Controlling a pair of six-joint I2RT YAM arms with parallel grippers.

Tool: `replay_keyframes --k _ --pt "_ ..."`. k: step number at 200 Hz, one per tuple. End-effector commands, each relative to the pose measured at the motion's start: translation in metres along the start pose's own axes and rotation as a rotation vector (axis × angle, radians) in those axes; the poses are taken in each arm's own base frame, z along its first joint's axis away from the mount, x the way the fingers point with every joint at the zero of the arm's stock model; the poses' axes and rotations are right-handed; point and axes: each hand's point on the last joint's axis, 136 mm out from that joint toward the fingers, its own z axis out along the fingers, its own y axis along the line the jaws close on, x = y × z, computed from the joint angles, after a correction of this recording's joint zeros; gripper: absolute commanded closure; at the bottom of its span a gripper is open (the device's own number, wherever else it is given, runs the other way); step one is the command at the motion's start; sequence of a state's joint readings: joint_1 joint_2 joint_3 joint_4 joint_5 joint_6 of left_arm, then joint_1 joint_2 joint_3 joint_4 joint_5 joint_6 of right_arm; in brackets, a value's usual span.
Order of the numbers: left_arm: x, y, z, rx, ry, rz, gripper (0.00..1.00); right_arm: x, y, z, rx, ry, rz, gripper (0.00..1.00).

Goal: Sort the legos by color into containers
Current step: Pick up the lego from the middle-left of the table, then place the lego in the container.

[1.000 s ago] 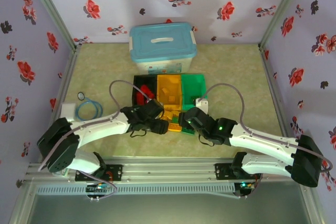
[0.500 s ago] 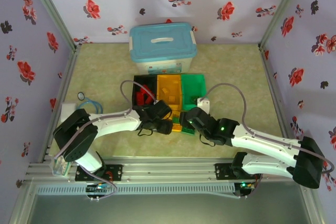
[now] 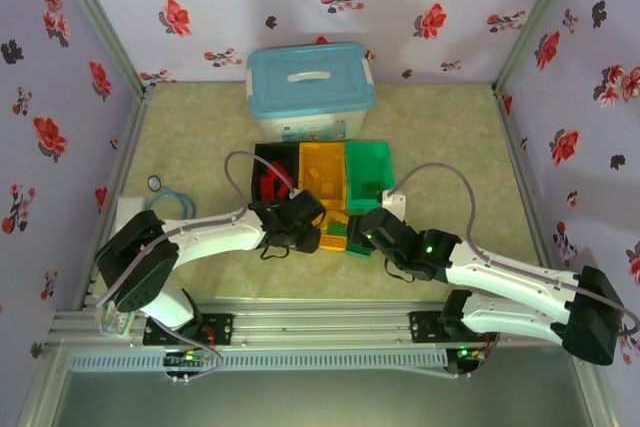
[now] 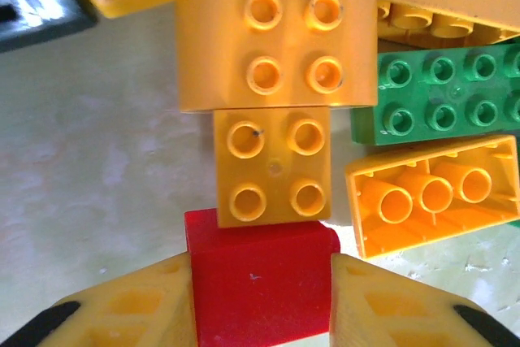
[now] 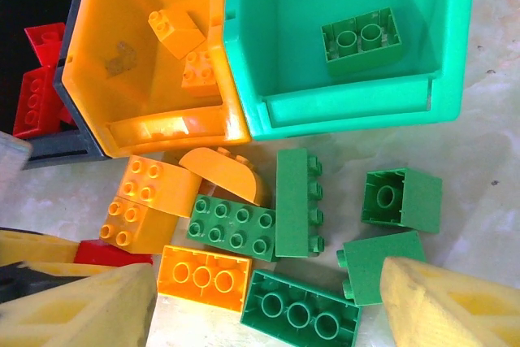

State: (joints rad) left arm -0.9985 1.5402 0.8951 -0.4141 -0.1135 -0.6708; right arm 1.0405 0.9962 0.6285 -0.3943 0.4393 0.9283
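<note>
The red lego (image 4: 260,298) lies on the desk (image 3: 450,147) right against a square orange-yellow lego (image 4: 272,172) at its 12 o'clock, in the loose pile at 6 o'clock of the orange-yellow bin (image 5: 171,127). Since a second ago the left arm has moved only slightly over that pile. The left claw (image 4: 260,270) has narrowed, and both fingers now seem pressed against the red lego's sides. The right claw (image 5: 268,278) hangs wide apart above green legos (image 5: 296,201), gripping nothing.
</note>
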Motion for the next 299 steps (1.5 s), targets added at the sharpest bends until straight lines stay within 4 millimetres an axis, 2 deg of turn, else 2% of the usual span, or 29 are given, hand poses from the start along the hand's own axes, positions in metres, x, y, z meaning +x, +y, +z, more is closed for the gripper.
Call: replay_keyframes --k 1,28,49,102,136,172,177,183,190,195,209,240,260,299 --pt "-0.013 0.01 -0.02 -0.03 -0.044 0.01 0.65 -0.003 -0.009 -0.001 0.023 -0.025 0.029 0.27" --pt "-0.025 0.016 -0.036 -0.021 -0.085 0.002 0.65 -0.002 -0.008 -0.001 0.017 -0.02 0.033 0.27" --pt "-0.04 0.032 -0.048 -0.033 -0.12 -0.022 0.65 -0.001 -0.007 0.0 0.011 -0.016 0.036 0.27" --pt "-0.101 0.064 -0.088 -0.045 -0.253 -0.082 0.65 0.0 -0.002 0.001 -0.006 -0.008 0.04 0.27" --pt "-0.13 0.077 -0.097 -0.034 -0.293 -0.109 0.65 0.0 -0.002 0.0 -0.007 -0.005 0.041 0.27" --pt "-0.152 0.091 -0.091 -0.049 -0.294 -0.122 0.65 -0.002 0.0 -0.002 -0.01 -0.005 0.039 0.27" --pt "-0.155 0.093 -0.089 -0.052 -0.294 -0.123 0.62 -0.003 0.001 -0.002 -0.011 -0.004 0.038 0.27" --pt "-0.157 0.094 -0.087 -0.055 -0.29 -0.123 0.54 -0.002 0.001 -0.003 -0.011 -0.003 0.035 0.27" --pt "-0.159 0.096 -0.085 -0.06 -0.283 -0.124 0.34 -0.002 0.001 -0.003 -0.012 -0.001 0.033 0.27" --pt "-0.16 0.096 -0.084 -0.062 -0.28 -0.122 0.24 -0.003 0.002 -0.003 -0.014 -0.001 0.034 0.27" --pt "-0.159 0.095 -0.086 -0.057 -0.279 -0.124 0.17 -0.003 0.002 -0.004 -0.013 0.003 0.028 0.27" --pt "-0.142 0.091 -0.092 -0.034 -0.293 -0.134 0.19 -0.003 0.003 -0.003 -0.012 0.001 0.025 0.27" --pt "-0.119 0.077 -0.088 -0.014 -0.263 -0.111 0.2 -0.004 0.005 0.0 -0.008 0.001 0.018 0.26" --pt "-0.063 0.046 -0.066 0.019 -0.144 -0.048 0.2 -0.008 0.012 0.004 0.009 0.002 -0.002 0.24"
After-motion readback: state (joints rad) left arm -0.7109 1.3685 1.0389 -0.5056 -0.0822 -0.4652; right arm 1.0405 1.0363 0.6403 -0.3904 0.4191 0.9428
